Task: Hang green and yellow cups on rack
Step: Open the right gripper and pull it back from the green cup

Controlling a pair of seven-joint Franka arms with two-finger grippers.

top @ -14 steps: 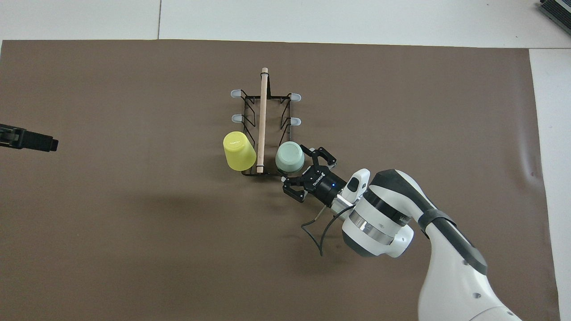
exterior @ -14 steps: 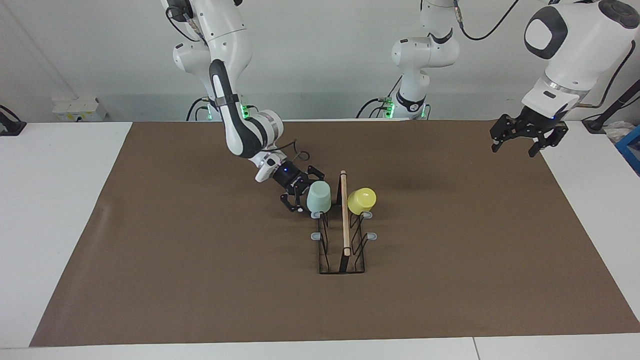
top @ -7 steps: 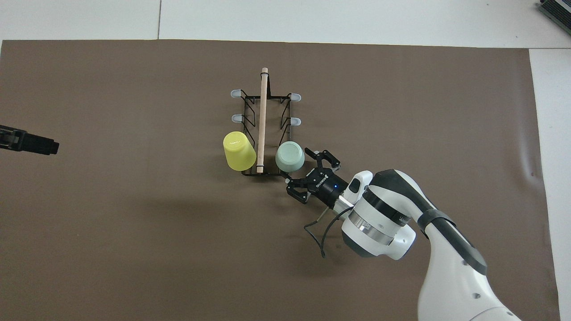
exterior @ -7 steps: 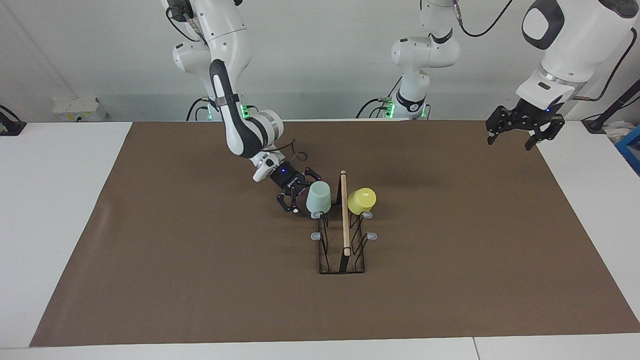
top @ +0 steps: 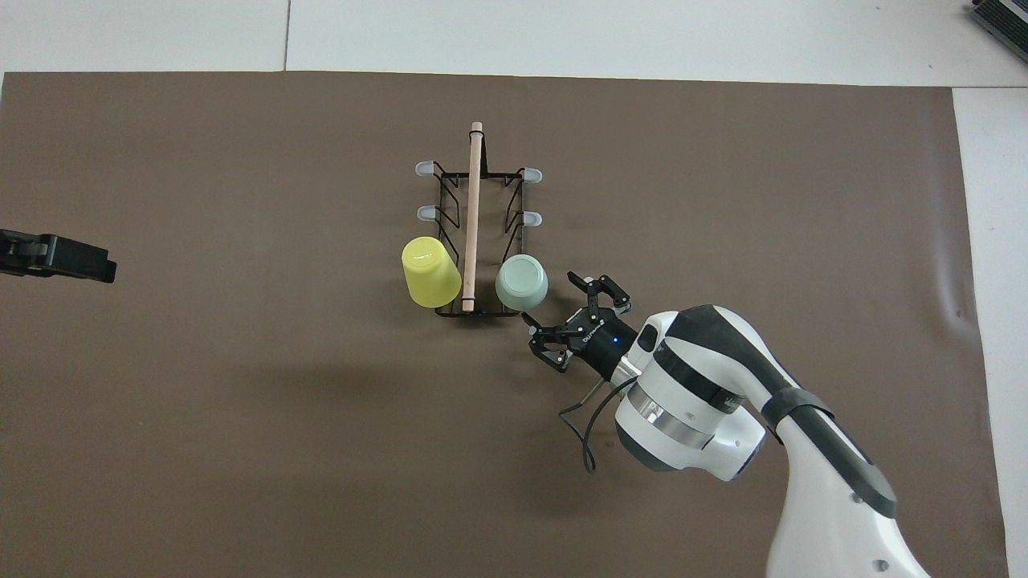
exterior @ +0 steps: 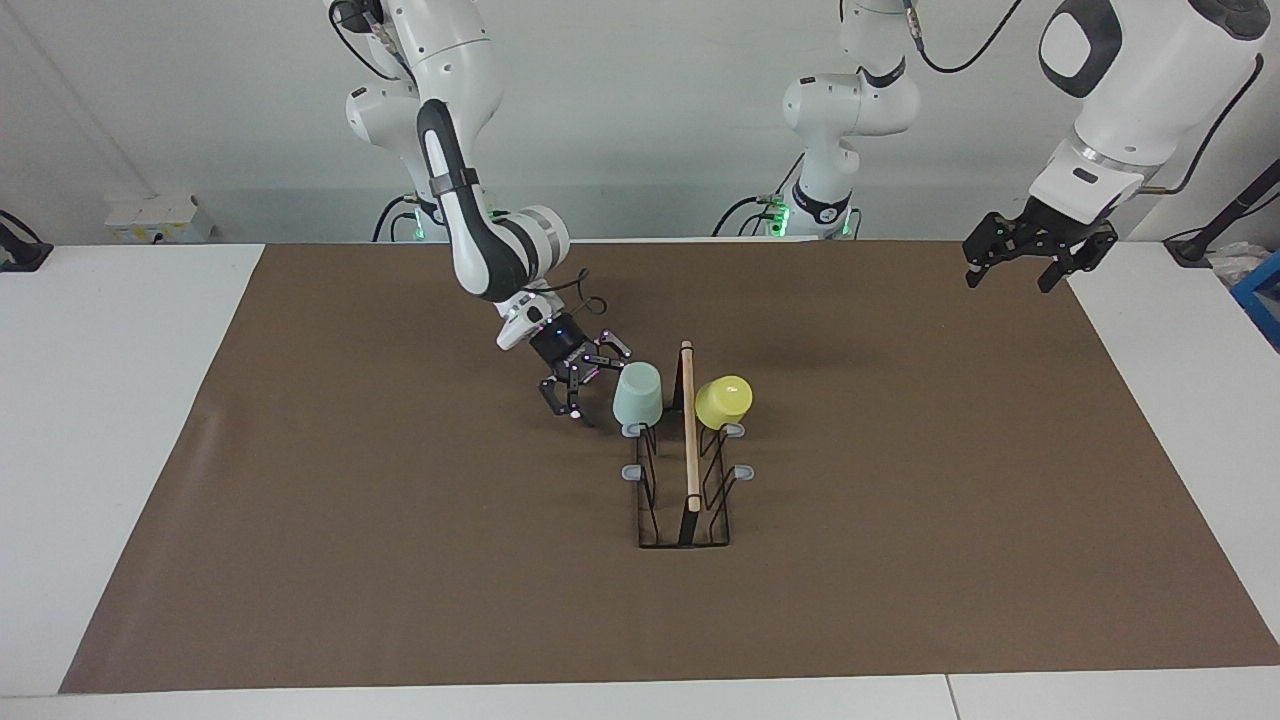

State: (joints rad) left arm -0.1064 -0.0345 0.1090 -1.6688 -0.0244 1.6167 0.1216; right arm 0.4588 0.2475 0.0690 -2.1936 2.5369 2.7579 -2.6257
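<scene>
The rack (exterior: 689,450) (top: 472,209), a black wire frame with a wooden rod on top, stands mid-mat. The green cup (exterior: 637,393) (top: 522,282) sits upside down on the peg nearest the robots, on the right arm's side. The yellow cup (exterior: 723,400) (top: 430,271) hangs tilted, mouth down, on the matching peg on the left arm's side. My right gripper (exterior: 588,383) (top: 575,321) is open and empty, just beside the green cup with a small gap. My left gripper (exterior: 1008,278) (top: 56,257) hangs open and empty over the mat's edge at the left arm's end.
A brown mat (exterior: 400,520) covers most of the white table (exterior: 120,400). Bare grey-tipped pegs (exterior: 632,471) (top: 532,174) stick out on both sides of the rack, farther from the robots than the cups. A blue item (exterior: 1262,295) lies at the left arm's table end.
The right gripper has drawn back from the green cup, which stays on its peg. The left gripper has barely moved.
</scene>
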